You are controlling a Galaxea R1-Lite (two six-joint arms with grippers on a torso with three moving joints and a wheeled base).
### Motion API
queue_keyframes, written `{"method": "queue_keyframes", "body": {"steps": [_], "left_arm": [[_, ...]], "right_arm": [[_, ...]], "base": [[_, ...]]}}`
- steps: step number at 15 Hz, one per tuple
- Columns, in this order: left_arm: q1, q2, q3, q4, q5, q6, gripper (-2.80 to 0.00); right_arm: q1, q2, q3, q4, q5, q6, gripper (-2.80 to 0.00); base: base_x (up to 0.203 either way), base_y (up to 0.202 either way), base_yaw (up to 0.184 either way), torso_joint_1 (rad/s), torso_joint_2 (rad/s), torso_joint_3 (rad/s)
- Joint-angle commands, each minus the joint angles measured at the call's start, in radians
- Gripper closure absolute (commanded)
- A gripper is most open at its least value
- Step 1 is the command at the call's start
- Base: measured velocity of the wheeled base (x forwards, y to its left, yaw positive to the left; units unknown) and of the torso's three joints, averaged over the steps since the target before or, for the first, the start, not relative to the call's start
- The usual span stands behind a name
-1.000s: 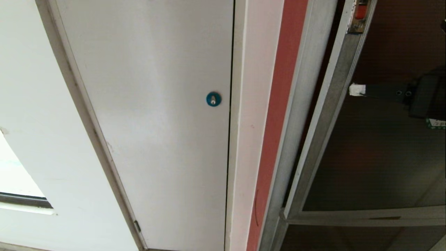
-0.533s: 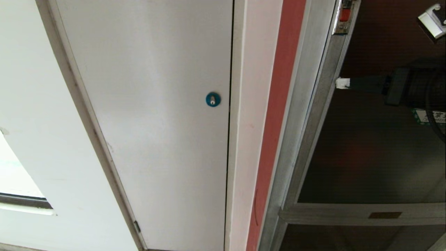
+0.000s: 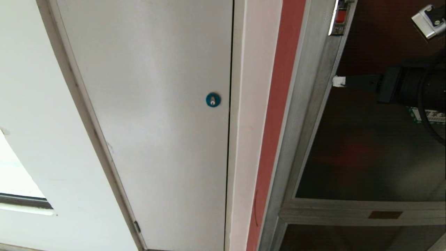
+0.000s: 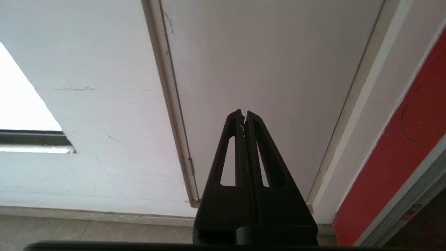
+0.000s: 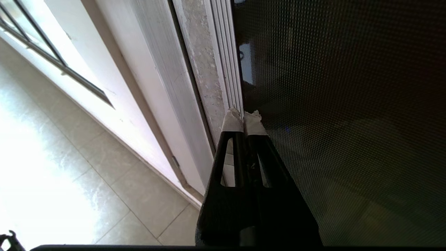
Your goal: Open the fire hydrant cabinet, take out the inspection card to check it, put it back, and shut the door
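The door, dark tinted glass in a silver frame with a small red latch, lies almost flush against the fire hydrant cabinet's silver frame. My right gripper is shut, and its white-taped tips rest on the door's frame edge, empty. In the right wrist view the same gripper meets the ribbed silver frame beside the glass. My left gripper is shut and parked low, facing the white panel. The inspection card is partly in view.
A plain white panel with a blue round lock fills the left. A red wall strip runs beside the cabinet. A lower dark glass panel sits under the door. Tiled floor lies below.
The door has swung left toward the cabinet frame and the dark gap beside it has closed. My right gripper moved left with the door's edge.
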Motion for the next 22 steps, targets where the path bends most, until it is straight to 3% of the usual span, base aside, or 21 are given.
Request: {"method": "queue_keyframes", "body": {"steps": [1,6,13,18,22], "left_arm": [[-0.001,0.001,0.0,0.0,0.0,0.0,0.0],[-0.001,0.001,0.0,0.0,0.0,0.0,0.0],[-0.001,0.001,0.0,0.0,0.0,0.0,0.0],[-0.001,0.001,0.0,0.0,0.0,0.0,0.0],[-0.001,0.0,0.0,0.0,0.0,0.0,0.0]], "right_arm": [[0.018,-0.058,0.006,0.014,0.009,0.001,0.0],[0.181,-0.237,0.005,0.167,0.009,-0.003,0.0],[0.246,-0.329,-0.027,0.225,0.012,-0.002,0.0],[0.25,-0.325,-0.225,0.23,0.01,0.049,0.0],[0.251,-0.2,-0.4,0.225,0.007,0.075,0.0]], "base": [[0.0,0.0,0.0,0.0,0.0,0.0],[0.0,0.0,0.0,0.0,0.0,0.0],[0.0,0.0,0.0,0.0,0.0,0.0],[0.0,0.0,0.0,0.0,0.0,0.0],[0.0,0.0,0.0,0.0,0.0,0.0]]}}
